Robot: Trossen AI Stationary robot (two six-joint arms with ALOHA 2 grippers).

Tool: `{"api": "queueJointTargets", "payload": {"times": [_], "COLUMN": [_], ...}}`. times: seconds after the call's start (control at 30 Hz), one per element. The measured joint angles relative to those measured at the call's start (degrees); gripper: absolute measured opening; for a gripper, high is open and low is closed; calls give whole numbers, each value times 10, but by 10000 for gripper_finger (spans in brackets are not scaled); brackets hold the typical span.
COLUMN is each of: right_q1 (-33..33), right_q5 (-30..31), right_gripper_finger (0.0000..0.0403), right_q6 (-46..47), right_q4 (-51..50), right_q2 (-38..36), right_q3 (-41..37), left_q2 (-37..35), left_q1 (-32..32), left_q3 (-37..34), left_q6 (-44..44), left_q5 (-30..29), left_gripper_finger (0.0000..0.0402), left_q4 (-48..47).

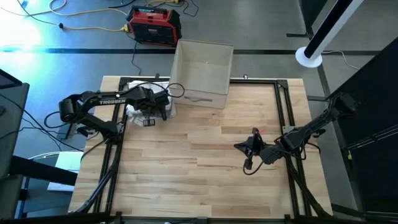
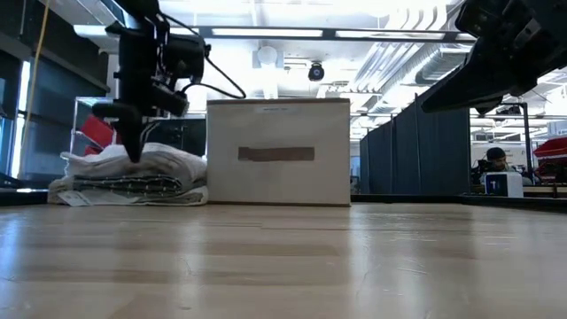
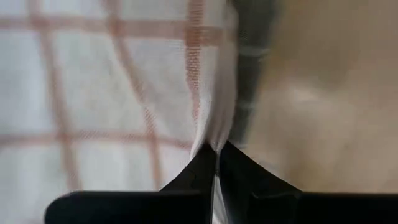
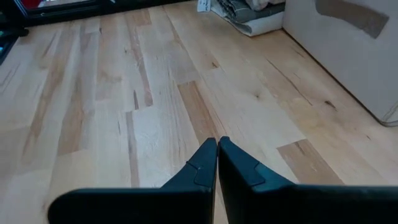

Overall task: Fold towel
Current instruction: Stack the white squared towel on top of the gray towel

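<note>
A pile of towels (image 2: 133,177) lies on the table at the far left, next to a beige box (image 1: 202,71). The top towel (image 3: 93,93) is white with thin reddish check lines; a darker patterned towel (image 2: 124,188) lies under it. My left gripper (image 2: 135,152) stands over the pile, pointing down, shut on the top towel. My right gripper (image 1: 239,146) hovers shut over bare wood right of the table's middle, with nothing between its fingers (image 4: 217,144). My left gripper pinches a raised fold or edge of the white checked towel (image 3: 212,134) between its two fingertips. It comes from above, pointing down. The cloth is gathered into a small ridge at the fingers; the towel otherwise lies on the pile. One layer or several, I cannot tell.
The beige box (image 2: 277,151) stands upright at the table's far edge, right beside the pile. Black frame rails (image 1: 286,106) run along the table's sides. Bare wood (image 1: 199,155) stretches over the middle and near part of the table.
</note>
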Motion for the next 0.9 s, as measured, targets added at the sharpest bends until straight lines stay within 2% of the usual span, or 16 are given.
{"api": "queueJointTargets", "payload": {"times": [0.1, 0.23, 0.3, 0.37, 0.43, 0.53, 0.7, 0.9], "right_q1": [0, 0, 0, 0, 0, -1, 0, 0], "right_q5": [0, -2, -4, -9, -10, -3, -11, -23], "right_gripper_finger": [0, 0, 0, 0, 0, 0, 0, 0], "right_q6": [0, 3, 3, 3, -1, -6, 3, 19], "right_q4": [-1, -1, 1, 1, 1, 0, -3, -16], "right_q2": [0, 0, 0, 0, 0, 0, 0, 0], "right_q3": [0, 0, 0, 0, 0, 0, 0, 0], "left_q2": [0, 0, 0, -1, -11, -35, -49, -29], "left_q1": [6, 8, 0, -23, -44, -59, -58, -58], "left_q3": [-5, -5, 10, 35, 55, 58, -4, -132], "left_q6": [-7, -16, -25, -79, -112, -92, -97, -104], "left_q5": [-11, -2, -44, -117, -143, -89, -93, -54], "left_gripper_finger": [27, 76, 97, 105, 104, 82, 10, 4], "left_q4": [0, -2, -45, -99, -105, -23, 157, 351]}}
